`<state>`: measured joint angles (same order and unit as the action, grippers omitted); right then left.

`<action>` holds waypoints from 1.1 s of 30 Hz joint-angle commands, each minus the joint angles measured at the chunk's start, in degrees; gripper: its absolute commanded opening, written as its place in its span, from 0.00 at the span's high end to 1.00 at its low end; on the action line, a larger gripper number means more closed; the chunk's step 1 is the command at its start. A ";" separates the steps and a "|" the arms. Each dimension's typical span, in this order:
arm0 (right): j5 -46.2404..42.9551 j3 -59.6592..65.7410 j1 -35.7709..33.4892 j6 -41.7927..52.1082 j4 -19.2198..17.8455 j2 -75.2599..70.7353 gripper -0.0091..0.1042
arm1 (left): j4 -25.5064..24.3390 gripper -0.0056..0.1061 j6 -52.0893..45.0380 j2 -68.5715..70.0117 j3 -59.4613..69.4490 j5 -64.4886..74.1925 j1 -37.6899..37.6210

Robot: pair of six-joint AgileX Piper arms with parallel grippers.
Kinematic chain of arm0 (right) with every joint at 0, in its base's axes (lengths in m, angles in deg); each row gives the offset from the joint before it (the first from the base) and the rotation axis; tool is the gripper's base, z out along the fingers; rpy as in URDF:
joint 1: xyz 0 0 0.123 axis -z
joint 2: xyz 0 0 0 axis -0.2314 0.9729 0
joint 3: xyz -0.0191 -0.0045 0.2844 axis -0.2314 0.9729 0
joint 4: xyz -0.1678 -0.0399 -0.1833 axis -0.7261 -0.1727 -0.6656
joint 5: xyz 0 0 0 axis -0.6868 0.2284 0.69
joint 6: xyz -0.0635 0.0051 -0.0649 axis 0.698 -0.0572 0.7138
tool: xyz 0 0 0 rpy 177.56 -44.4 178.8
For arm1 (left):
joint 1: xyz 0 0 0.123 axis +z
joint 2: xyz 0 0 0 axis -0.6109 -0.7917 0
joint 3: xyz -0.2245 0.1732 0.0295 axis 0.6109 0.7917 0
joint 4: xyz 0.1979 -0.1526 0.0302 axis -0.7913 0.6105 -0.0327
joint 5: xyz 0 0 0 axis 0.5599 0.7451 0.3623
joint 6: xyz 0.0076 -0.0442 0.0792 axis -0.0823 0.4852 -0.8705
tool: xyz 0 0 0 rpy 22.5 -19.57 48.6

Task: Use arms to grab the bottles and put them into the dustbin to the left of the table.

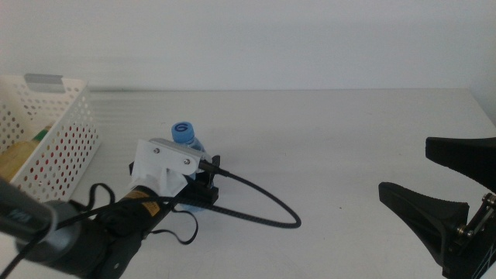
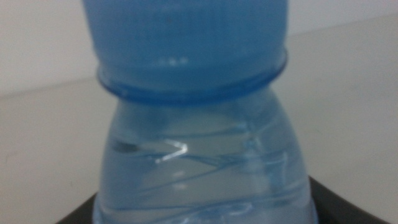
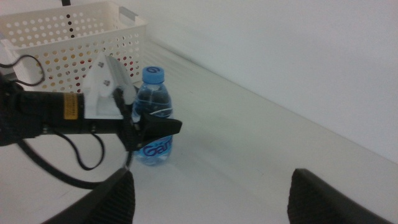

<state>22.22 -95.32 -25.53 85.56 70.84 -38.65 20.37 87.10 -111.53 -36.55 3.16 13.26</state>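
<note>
The clear water bottle with a blue cap stands upright on the white table. My left gripper comes in from the lower left behind its white housing. Its jaws press on both sides of the bottle's body. In the left wrist view the bottle fills the picture between the jaws. The right wrist view shows the bottle held by the left gripper. The white dustbin at the far left holds the yellow tea bottle. Red shows through its holes. My right gripper is open and empty at the right.
A black cable loops from the left arm across the table to the right of the bottle. The dustbin stands close behind the left arm. The table's far edge meets a white wall.
</note>
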 commanded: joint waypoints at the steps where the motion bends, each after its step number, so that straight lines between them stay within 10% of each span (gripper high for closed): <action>1: -4.27 -1.64 0.29 0.22 -0.60 -0.07 0.35 | 0.23 0.99 1.28 6.21 0.93 -6.25 -0.13; 15: -4.27 -1.64 0.29 0.22 -0.60 -0.07 0.35 | 0.22 0.99 1.44 30.94 1.20 22.27 -0.13; 33: -4.27 -1.64 0.29 0.22 -0.60 -0.07 0.35 | 1.26 0.99 1.38 41.60 -30.39 100.20 1.91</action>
<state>22.22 -95.32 -25.53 85.56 70.84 -38.65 21.26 87.64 -71.26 -61.56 101.82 14.21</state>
